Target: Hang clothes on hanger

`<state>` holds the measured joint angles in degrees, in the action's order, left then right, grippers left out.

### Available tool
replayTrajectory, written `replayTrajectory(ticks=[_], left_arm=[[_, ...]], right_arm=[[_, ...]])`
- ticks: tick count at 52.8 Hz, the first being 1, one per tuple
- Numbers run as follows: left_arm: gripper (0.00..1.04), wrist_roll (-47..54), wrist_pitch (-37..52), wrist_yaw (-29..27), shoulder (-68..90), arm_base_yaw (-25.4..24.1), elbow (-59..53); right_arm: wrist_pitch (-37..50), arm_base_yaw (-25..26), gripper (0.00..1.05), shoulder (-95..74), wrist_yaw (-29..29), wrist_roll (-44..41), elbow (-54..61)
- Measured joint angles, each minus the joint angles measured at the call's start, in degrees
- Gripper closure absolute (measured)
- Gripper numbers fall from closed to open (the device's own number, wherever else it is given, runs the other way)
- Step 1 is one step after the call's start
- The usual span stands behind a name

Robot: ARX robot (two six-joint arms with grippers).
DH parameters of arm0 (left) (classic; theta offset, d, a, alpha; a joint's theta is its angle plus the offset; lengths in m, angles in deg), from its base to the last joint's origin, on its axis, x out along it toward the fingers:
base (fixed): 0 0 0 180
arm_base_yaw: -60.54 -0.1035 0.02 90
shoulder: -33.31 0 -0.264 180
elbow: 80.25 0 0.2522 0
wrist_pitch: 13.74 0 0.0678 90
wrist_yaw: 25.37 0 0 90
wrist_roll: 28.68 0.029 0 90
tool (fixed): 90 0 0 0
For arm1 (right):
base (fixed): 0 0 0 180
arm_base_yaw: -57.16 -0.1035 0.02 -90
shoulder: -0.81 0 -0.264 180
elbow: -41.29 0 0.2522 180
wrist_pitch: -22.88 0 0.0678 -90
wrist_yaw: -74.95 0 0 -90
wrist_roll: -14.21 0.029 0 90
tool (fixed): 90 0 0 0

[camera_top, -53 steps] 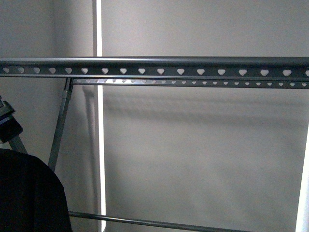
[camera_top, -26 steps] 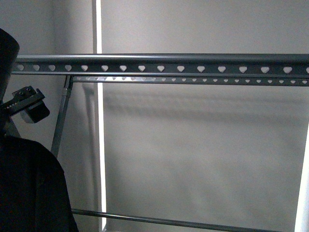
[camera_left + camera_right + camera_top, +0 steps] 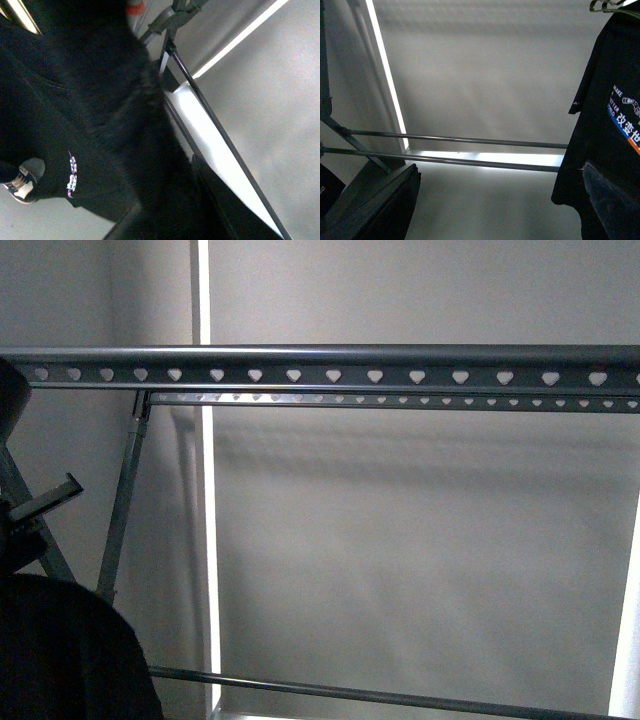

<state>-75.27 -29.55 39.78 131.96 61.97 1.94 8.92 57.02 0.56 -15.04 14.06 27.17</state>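
The black T-shirt (image 3: 60, 655) bulges at the lower left of the front view, below the grey rack's top rail (image 3: 330, 374) with heart-shaped holes. In the left wrist view the T-shirt (image 3: 95, 100) fills most of the frame and shows a small white print. My left gripper (image 3: 185, 200) is shut on the cloth, its jaws mostly hidden by it. In the right wrist view the T-shirt (image 3: 615, 120) hangs at one side and its white and blue print shows. My right gripper (image 3: 495, 210) is open and empty, beside the shirt and apart from it.
A second holed rail (image 3: 400, 400) runs behind the top one. Crossed legs (image 3: 125, 500) stand at the left and a low bar (image 3: 380, 697) crosses the bottom. Two low bars (image 3: 460, 140) show in the right wrist view. A plain wall lies behind. A shoe (image 3: 17, 187) shows below the shirt.
In the front view the left arm's bracket rose and then dropped lower at the left edge. The top of the black shirt now sits lower than half a second ago.
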Motion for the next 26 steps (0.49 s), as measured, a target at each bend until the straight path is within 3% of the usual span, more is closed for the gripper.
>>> replayTrajectory(ticks=[4,20,26], left_arm=[[1.02,1.77,2.93,5.51,-4.39,-0.2,-6.51],[1.01,27.12,-2.12,36.06,-25.49,-2.16,-27.04],[1.01,41.13,0.85,43.65,-30.86,-3.19,-29.46]], right_arm=[[0.0,0.0,0.07,0.0,0.0,0.0,0.0],[0.0,0.0,0.07,0.0,0.0,0.0,0.0],[0.0,0.0,0.07,0.0,0.0,0.0,0.0]])
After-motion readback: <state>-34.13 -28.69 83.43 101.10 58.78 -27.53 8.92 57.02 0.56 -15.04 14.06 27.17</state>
